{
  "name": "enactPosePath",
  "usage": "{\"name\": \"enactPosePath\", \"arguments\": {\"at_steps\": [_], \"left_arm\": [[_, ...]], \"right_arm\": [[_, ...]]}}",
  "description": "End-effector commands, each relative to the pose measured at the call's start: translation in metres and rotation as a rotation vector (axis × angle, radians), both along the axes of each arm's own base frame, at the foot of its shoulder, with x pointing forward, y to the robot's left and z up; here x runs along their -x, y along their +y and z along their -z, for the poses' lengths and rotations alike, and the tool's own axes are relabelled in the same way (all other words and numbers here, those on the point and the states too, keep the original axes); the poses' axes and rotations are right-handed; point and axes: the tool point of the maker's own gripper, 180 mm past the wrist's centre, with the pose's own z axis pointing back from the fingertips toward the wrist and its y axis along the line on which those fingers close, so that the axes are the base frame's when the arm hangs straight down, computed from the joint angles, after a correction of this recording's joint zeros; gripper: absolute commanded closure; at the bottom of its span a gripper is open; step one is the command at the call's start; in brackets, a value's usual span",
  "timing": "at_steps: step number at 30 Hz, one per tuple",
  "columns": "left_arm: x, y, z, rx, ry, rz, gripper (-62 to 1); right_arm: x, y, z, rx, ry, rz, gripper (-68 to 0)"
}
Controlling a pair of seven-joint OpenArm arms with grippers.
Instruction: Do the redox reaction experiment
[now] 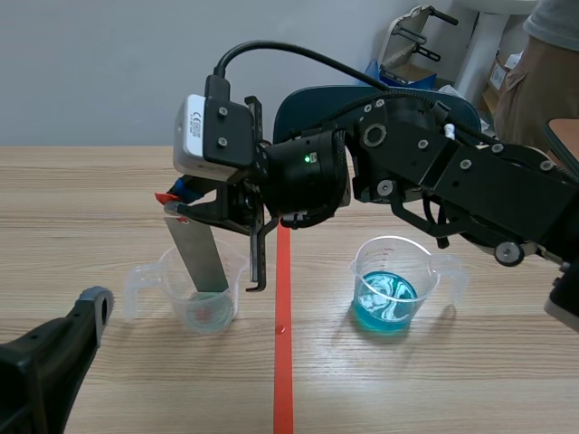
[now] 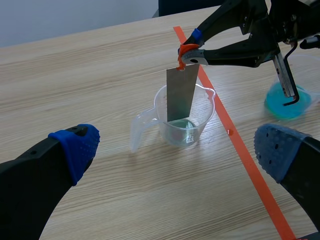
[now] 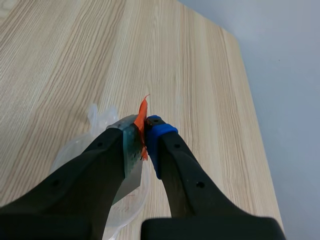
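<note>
Pale wood tabletop (image 1: 90,181), grey wall (image 1: 90,72). Scene: right gripper (image 1: 181,206) clamps metal strip (image 1: 204,258) by its orange-tabbed top; strip leans into clear beaker (image 1: 237,285), mid-tabletop. Blue-liquid beaker (image 1: 425,271) nearer the right edge, under the right arm (image 1: 470,181). Left wrist: left gripper (image 2: 176,145), jaws wide apart, empty, facing clear beaker. Right wrist: pinch looks thin. Risk: strip slips or levers beaker over; a sagging arm clips the blue one.

In the right wrist view, the right claw (image 3: 144,134) hides much of the strip (image 3: 132,159) and beaker (image 3: 70,150).
</note>
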Motion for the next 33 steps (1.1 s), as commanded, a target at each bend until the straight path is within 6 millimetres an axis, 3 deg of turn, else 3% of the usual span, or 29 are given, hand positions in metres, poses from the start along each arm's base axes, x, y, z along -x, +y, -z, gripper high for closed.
{"name": "enactPosePath", "arguments": {"at_steps": [1, 7, 11, 33], "left_arm": [[-0.0010, -0.0019, -0.0061, 0.013, -0.021, -0.002, -62.3], [-0.0010, -0.0019, -0.0061, 0.012, -0.021, -0.002, -62.3], [-0.0010, -0.0019, -0.0061, 0.012, -0.021, -0.002, -62.3], [-0.0010, -0.0019, -0.0061, 0.012, -0.021, -0.002, -62.3]], "right_arm": [[-0.0022, 0.0023, -0.0119, -0.022, -0.017, -0.015, -10.3], [-0.0007, 0.0029, -0.0142, -0.035, -0.016, -0.022, -47.4], [0.0033, 0.0055, -0.0140, -0.033, -0.002, -0.040, -67.9], [0.0037, 0.0062, -0.0142, -0.033, -0.002, -0.042, -67.9]]}}
